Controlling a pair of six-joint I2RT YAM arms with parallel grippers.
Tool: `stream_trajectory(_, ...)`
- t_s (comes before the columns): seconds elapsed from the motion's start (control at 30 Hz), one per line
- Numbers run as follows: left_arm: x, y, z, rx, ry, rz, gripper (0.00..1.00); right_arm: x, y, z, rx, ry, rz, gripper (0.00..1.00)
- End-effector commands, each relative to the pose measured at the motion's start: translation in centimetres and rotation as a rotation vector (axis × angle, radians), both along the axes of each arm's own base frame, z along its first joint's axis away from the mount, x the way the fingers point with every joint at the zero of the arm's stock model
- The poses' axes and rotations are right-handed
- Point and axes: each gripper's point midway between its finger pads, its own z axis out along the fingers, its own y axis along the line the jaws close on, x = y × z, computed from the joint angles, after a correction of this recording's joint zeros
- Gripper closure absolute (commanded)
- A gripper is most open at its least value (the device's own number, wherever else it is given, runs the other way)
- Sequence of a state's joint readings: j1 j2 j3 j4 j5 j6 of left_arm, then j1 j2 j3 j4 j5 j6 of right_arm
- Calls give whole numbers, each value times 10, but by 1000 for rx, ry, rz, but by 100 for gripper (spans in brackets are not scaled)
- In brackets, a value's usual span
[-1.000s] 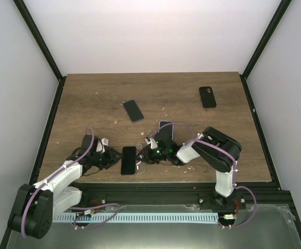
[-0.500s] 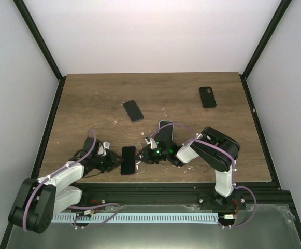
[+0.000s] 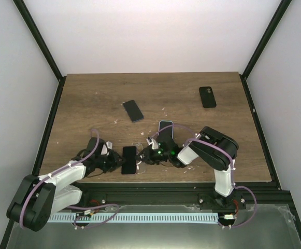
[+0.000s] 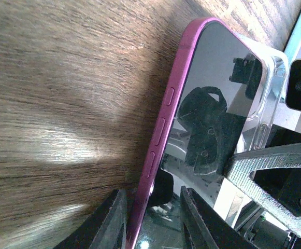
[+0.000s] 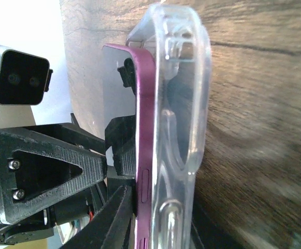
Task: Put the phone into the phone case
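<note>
Black plastic, the right fingers (image 5: 114, 223) stand narrow. They pinch together the phone (image 5: 142, 129) and the clear phone case (image 5: 184, 104) along one long side, the phone's magenta rim lying against the case's glossy, rounded wall. The left fingers (image 4: 109, 223) straddle the opposite long side, one by the rim and one over the glass (whether they actually clamp it I cannot tell). The phone is a slim slab with rounded corners, and its dark screen mirrors the arm above. It lies between the two sets of fingers, near the near edge of the matte, wood-grained tabletop (image 3: 88, 104) and left of its middle. Farther out lie a teal-rimmed phone (image 3: 165, 129) and two dark phones (image 3: 133, 110), one of them toward the far right corner.
</note>
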State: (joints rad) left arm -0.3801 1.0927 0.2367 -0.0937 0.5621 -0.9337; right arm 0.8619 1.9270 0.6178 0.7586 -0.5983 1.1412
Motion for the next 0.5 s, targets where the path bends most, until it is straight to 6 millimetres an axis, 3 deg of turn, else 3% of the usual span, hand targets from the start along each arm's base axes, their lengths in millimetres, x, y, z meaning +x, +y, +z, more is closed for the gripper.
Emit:
stream_trajectory(0.0, 5, -11, 11, -28, -14, -7, 70, -13, -13, -29, -86, 68, -12, 77)
stream_trajectory(0.13, 10, -12, 13, -21, -27, 13, 74, -14, -13, -24, -74, 65, -15, 70)
stream_trajectory(0.47, 21, -31, 17, -8, -50, -22, 76, -15, -13, -23, -54, 62, -9, 69)
